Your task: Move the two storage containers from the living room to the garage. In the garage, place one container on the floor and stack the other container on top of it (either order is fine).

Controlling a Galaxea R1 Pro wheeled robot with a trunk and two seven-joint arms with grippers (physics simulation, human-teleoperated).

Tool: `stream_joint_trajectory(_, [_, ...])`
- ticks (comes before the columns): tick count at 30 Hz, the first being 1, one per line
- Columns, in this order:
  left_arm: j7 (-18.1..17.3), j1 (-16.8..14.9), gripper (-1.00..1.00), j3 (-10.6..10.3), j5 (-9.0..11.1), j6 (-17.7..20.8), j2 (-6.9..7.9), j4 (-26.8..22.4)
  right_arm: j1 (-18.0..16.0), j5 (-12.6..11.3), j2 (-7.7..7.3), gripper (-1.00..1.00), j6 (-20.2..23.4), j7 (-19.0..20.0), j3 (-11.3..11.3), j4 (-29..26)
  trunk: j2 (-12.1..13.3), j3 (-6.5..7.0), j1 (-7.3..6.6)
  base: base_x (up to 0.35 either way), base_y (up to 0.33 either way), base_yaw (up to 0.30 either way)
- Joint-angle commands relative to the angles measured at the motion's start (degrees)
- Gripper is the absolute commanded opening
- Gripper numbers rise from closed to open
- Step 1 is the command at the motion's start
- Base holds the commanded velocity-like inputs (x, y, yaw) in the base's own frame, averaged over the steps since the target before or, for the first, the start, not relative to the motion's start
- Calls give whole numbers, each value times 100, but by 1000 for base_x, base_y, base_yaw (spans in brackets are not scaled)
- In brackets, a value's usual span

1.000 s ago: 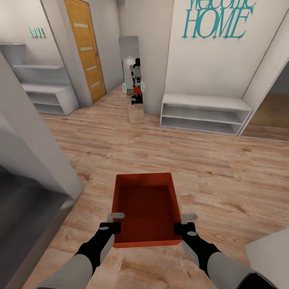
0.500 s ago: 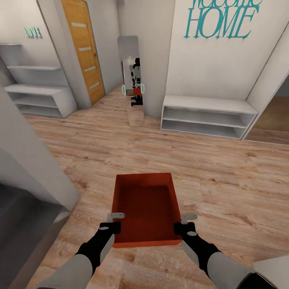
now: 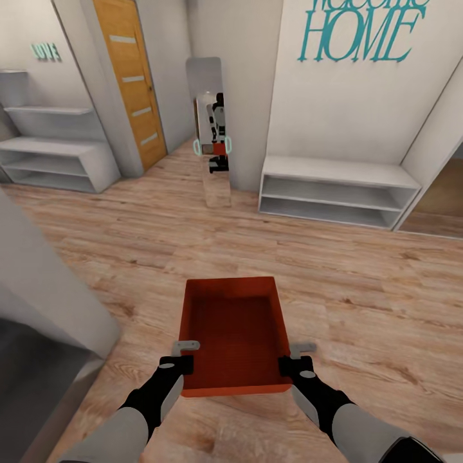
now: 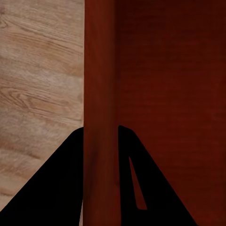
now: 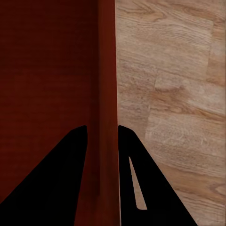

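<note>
Low in front of the trunk, the left gripper (image 3: 186,355) clamps the left wall of an open orange-red rectangular storage container (image 3: 233,331), and the right gripper (image 3: 297,357) clamps its right wall. The box hangs above a light wood-plank floor (image 3: 360,283). Ahead stand a white low shelf (image 3: 334,186), a leaning mirror (image 3: 212,128) and an oak door (image 3: 128,77).

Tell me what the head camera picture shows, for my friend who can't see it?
Both grippers, left and right, clamp the side walls of an empty orange-red storage container above a wood-plank floor, facing white shelves and an oak door.
</note>
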Motion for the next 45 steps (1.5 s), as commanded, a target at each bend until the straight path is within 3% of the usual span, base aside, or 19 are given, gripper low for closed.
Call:
stream_joint_trajectory(1, [51, 1, -100, -114, 161, 27, 118, 55, -10, 21, -102, -100, -76, -46, -19, -31, -5, -5, 4, 323, 0, 0])
stream_joint_trajectory(31, [52, 1, -100, -115, 160, 27, 118, 55, -10, 39, -96, -100, -101, -60, -10, -57, -5, -5, 4, 323, 0, 2])
stream_joint_trajectory(45, [53, 1, -100, -115, 157, 25, 118, 55, -10, 37, -96, -100, -102, -72, -10, -48, -5, -27, 4, 323, 0, 228])
